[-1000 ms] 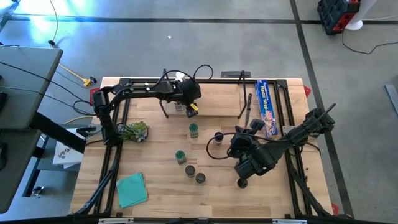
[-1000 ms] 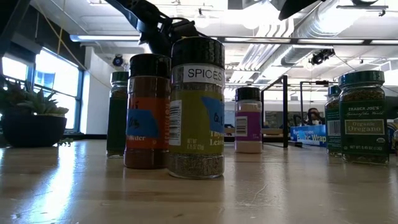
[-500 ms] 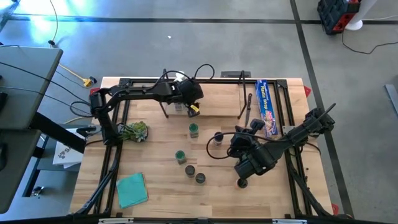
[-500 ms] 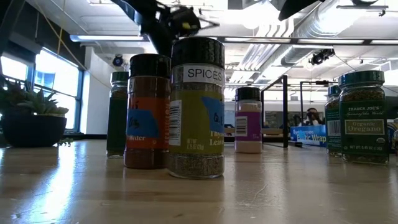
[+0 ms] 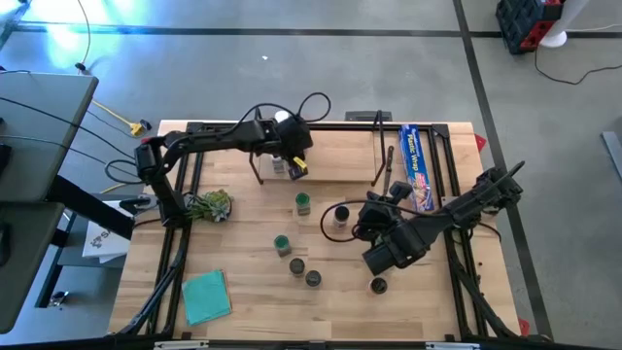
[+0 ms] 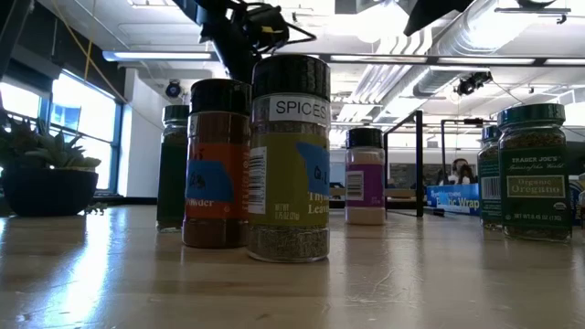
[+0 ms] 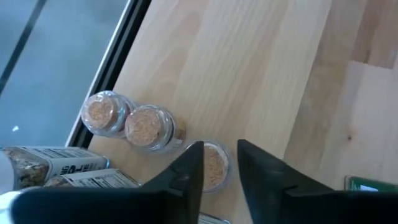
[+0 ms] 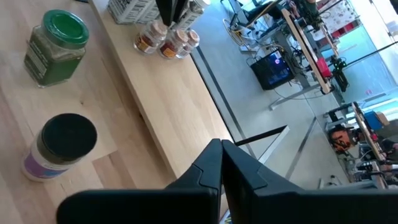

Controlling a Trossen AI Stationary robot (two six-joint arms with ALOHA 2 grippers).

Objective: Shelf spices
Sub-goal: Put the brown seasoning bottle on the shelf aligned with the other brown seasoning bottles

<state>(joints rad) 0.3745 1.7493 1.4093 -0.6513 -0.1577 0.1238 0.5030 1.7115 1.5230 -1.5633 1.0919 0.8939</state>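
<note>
Left wrist view: closest look at shelf top – three cork-topped jars in a row nr its black-framed edge, labelled jars beside them.
High view: whole table; shelf along far edge, blue wrap box nr far right corner, teal cloth nr near left corner, plant by left edge.
Low view: jar labels – "SPICES" jar at front, dark-lid jar beside it, oregano jar at right; person far behind.
Left gripper: over shelf's left part, fingers narrowed around third cork jar; firm contact can't tell.
Right gripper: fingers pressed together, holds nothing, above table's mid-right, just past black-lid jar & green-lid jar.
Loose spices: green-lid jars mid-table, dark-lid pair toward near edge, one under right arm.
Open room: bare wood on shelf right of jars; wide bare strip along table's near edge.
</note>
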